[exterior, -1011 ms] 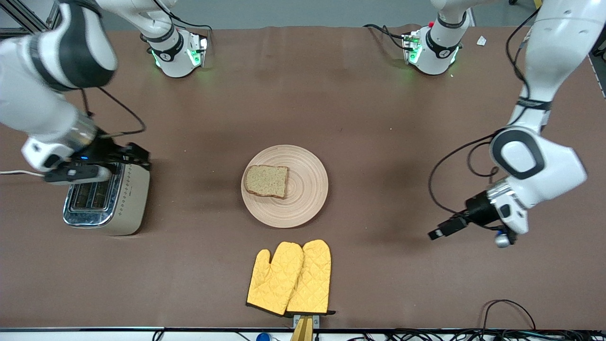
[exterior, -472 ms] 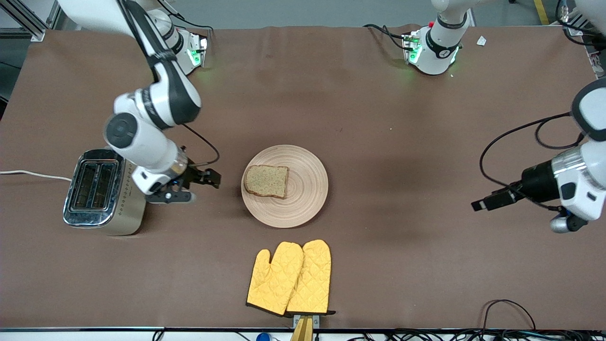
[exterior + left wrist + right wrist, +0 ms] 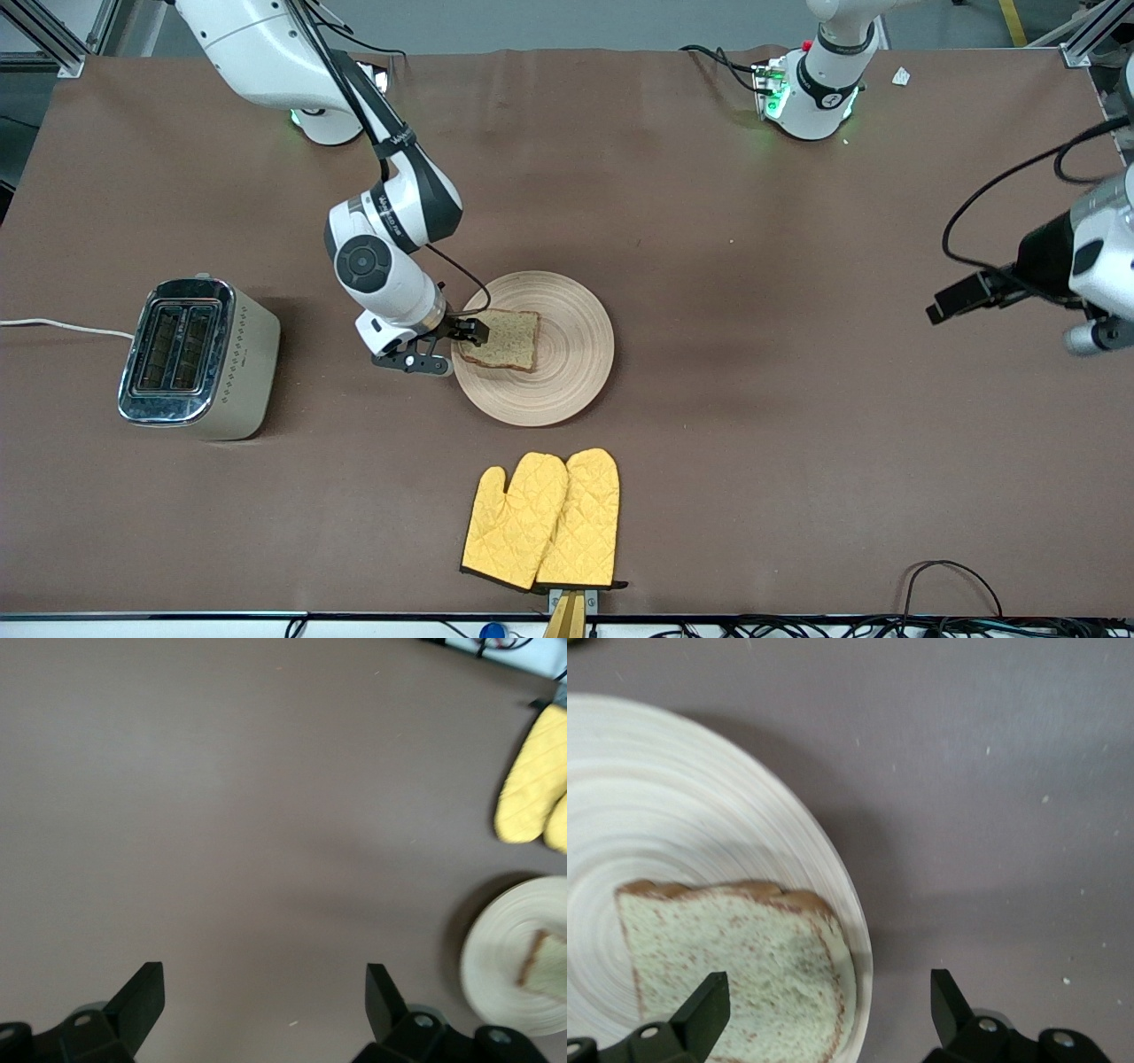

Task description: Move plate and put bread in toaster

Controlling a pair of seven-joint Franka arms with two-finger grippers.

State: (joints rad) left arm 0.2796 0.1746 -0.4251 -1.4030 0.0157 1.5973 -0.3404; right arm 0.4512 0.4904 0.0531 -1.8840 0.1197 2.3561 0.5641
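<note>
right hand [image 3: 468, 330] open over bread [image 3: 501, 339] edge | left hand [image 3: 952, 303] draws away open

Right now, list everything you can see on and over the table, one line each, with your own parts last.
plate: one, light beige with ring grooves, middle of the table.
bread: one slice, brown speckled with darker crust, on the plate, on its side toward the right arm's end.
toaster: one, cream with chrome top, two slots, at the right arm's end of the table; white cord runs off the edge.
oven mitts: two, yellow quilted, side by side, nearer to the front camera than the plate.
right pincer: black, open, at the plate's rim by the bread's edge.
left pincer: black, open, over bare table at the left arm's end, drawing away.
</note>
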